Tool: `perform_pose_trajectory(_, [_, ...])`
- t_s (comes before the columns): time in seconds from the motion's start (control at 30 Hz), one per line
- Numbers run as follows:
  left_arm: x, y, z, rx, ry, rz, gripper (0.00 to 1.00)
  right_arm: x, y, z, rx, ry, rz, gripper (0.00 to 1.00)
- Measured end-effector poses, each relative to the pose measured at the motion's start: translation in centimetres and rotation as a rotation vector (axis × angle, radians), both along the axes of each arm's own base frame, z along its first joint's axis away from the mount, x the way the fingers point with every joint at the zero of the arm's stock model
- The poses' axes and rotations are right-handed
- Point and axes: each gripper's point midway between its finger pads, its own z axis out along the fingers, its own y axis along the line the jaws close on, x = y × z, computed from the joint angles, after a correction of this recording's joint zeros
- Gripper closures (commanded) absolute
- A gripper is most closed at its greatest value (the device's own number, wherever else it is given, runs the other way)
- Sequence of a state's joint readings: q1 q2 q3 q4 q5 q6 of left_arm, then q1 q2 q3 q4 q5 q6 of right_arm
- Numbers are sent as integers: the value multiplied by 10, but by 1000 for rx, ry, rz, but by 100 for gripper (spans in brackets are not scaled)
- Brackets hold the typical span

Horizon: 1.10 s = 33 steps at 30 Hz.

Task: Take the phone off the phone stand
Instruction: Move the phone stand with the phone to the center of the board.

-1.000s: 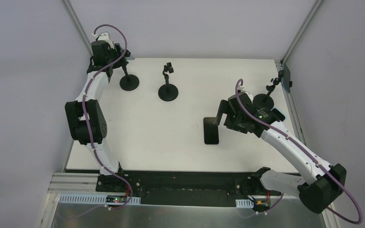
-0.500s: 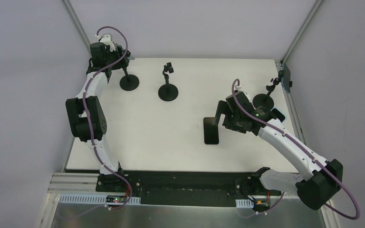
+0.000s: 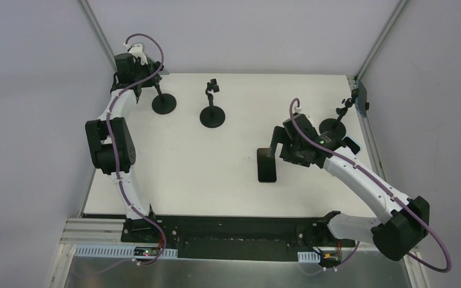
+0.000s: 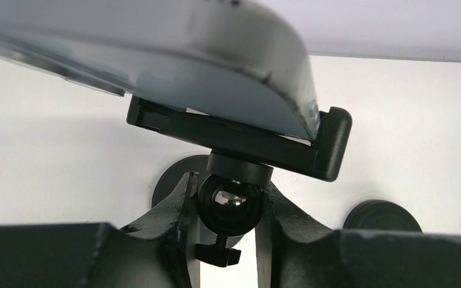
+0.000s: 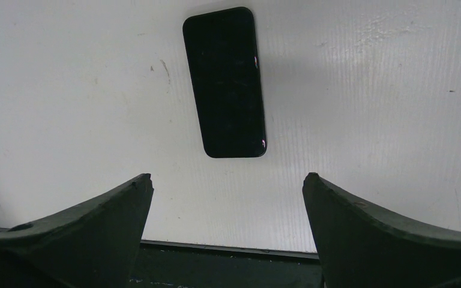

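My left gripper point(image 3: 149, 77) is at the far-left phone stand point(image 3: 163, 104). In the left wrist view it point(image 4: 228, 185) is shut on the stand's black ball joint point(image 4: 230, 206). Just above, the stand's black clamp point(image 4: 246, 141) holds a silver-edged phone point(image 4: 156, 48). A black phone point(image 3: 267, 165) lies flat on the table. My right gripper point(image 3: 280, 144) hovers open beside and above it. In the right wrist view the black phone point(image 5: 225, 81) lies beyond the open gripper point(image 5: 228, 180), untouched.
An empty stand point(image 3: 212, 113) stands at the back middle. A third stand point(image 3: 334, 126) at the right edge holds another phone point(image 3: 362, 99) against the frame post. The table's near edge point(image 5: 228, 247) shows just under my right fingers.
My left wrist has shifted slightly right and down at the far-left stand. My right arm has drawn a little to the left, its gripper staying open above the flat black phone.
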<state>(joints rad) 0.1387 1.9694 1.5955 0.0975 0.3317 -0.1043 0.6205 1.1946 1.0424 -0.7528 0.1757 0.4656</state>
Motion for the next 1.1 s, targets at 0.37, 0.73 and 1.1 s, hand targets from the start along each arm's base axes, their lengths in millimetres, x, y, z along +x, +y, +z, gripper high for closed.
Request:
perform_pose_trajectory(0.37, [-9, -20, 0, -11, -20, -134, 100, 2, 3, 16, 24, -32, 8, 1])
perform_pose_trajectory(0.73, [-101, -99, 1, -28, 26, -317, 100, -5, 3, 40, 99, -103, 27, 2])
perform_pose_trajectory(1.1, [-238, -178, -3, -24, 29, -531, 100, -37, 13, 63, 271, -200, 171, 2])
